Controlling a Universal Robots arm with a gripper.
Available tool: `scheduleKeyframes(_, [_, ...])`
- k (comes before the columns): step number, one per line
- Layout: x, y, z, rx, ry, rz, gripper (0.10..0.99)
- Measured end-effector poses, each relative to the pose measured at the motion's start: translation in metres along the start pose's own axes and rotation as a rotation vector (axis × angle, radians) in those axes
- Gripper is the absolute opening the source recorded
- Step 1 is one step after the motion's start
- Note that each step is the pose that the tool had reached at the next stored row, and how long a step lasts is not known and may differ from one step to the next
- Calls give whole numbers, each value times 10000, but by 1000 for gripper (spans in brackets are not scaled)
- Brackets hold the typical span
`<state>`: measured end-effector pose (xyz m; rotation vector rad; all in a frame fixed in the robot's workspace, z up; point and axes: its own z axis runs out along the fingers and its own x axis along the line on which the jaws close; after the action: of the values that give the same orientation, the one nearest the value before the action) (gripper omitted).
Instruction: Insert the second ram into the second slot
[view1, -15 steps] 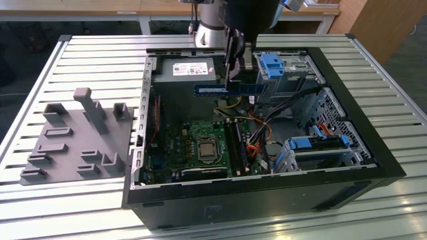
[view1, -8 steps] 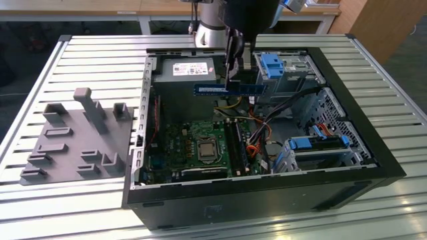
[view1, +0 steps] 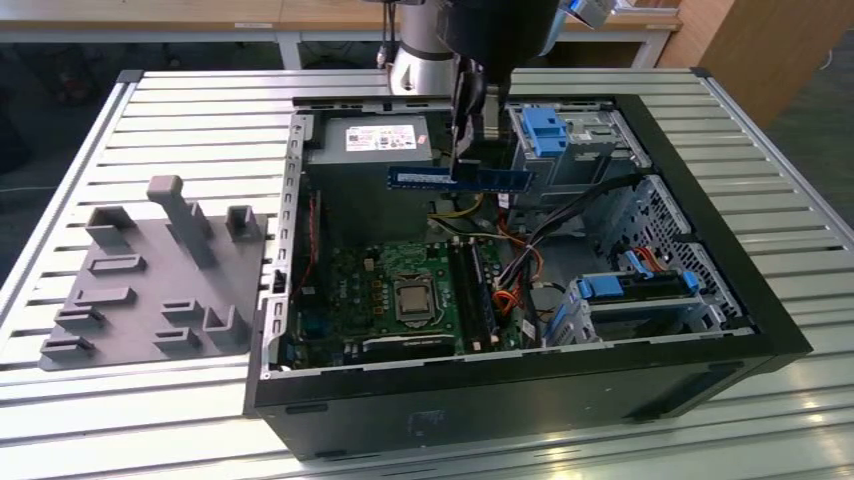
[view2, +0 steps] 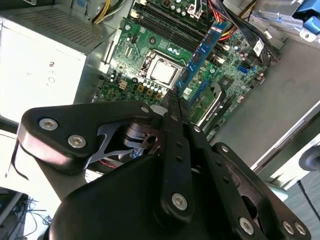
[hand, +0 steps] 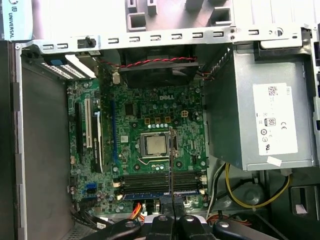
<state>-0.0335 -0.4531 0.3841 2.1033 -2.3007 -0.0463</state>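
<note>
As the exterior view shows it, the black two-fingered pincer is pinching the thin, long, blue circuit-board second ram near its middle and holding it level in the air. Below the pincer lies the open black metal computer case with its green motherboard, silver square processor and long black memory slots. The stick is well apart from all of them. A grey metal power supply box sits below and to one side of the pincer. A blue plastic drive bracket stands near one end of the stick, and black cables run beneath that end. A grey plastic fixture plate rests on the ribbed aluminium table, well apart.

In the second wrist view the pincer grips the second ram, which reaches out over the motherboard beside the processor. The power supply box flanks the pincer.

In the first wrist view the second ram appears edge-on, projecting from the pincer across the memory slots, crosswise to them. A blue strip lies along the slot row nearest the pincer. Yellow cables loop beside the power supply box.
</note>
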Motion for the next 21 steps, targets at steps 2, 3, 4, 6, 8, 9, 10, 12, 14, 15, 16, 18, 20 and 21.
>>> scheduleKeyframes(2, [0, 0, 0, 0, -4, 100, 118])
scheduleKeyframes(3, [0, 0, 0, 0, -5, 144, 118])
scheduleKeyframes(4, [0, 0, 0, 0, -7, 195, 118])
scheduleKeyframes(6, [0, 0, 0, 1, -11, 291, 118])
scheduleKeyframes(8, [0, 0, 0, 1, -14, 384, 118])
scheduleKeyframes(9, [0, 0, 0, 1, -17, 430, 118])
scheduleKeyframes(10, [0, 0, 0, 1, -18, 474, 118])
scheduleKeyframes(12, [0, 0, 0, 1, -21, 573, 118])
scheduleKeyframes(14, [0, 0, 0, 2, -25, 671, 118])
scheduleKeyframes(15, [0, 0, 0, 1, -28, 719, 118])
scheduleKeyframes(16, [0, 0, 0, 2, -29, 766, 118])
scheduleKeyframes(18, [0, 0, 0, 2, -32, 849, 118])
scheduleKeyframes(20, [0, 0, 0, 2, -35, 919, 118])
scheduleKeyframes(21, [0, 0, 0, 2, -36, 962, 118])
